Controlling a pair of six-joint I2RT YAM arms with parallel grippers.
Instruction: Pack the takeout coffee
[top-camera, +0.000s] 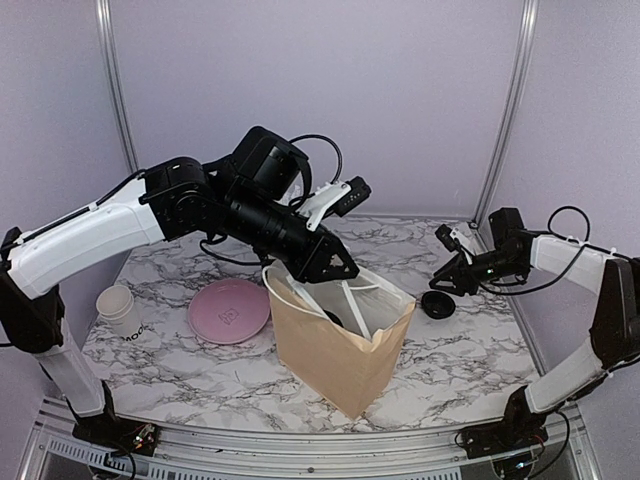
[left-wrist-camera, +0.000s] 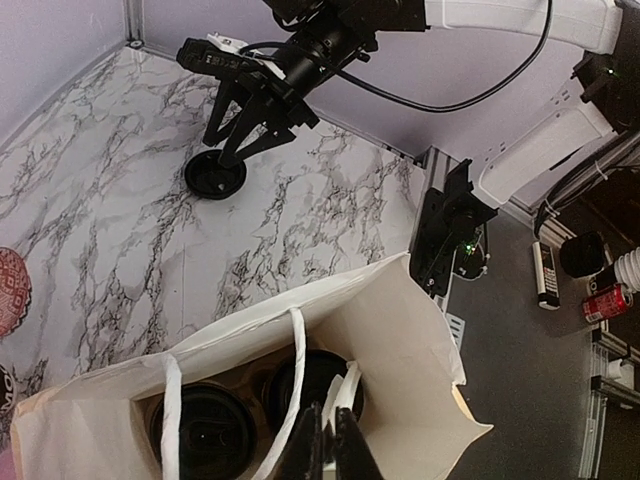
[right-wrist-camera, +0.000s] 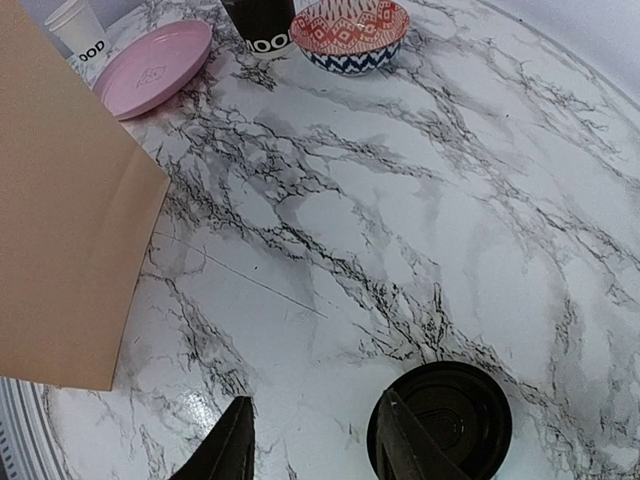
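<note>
Brown paper bag (top-camera: 330, 350) under closed left end effector (left-wrist-camera: 327, 450); right end effector (right-wrist-camera: 315, 410) open near round lid (right-wrist-camera: 450, 415).

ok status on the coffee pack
Left tool shut over the paper bag. Right tool open, by a loose black lid. Coffee looks bagged, its lid showing. Handles drape across opening.

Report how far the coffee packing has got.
Done, apparently: two round black lids show inside the paper bag, so the coffee looks packed. In hand: the left tool is shut at the bag's mouth; the right tool hangs open by a loose black lid on the marble table. Left: likely pulling the left arm clear; whether that loose lid belongs anywhere I cannot tell.
</note>
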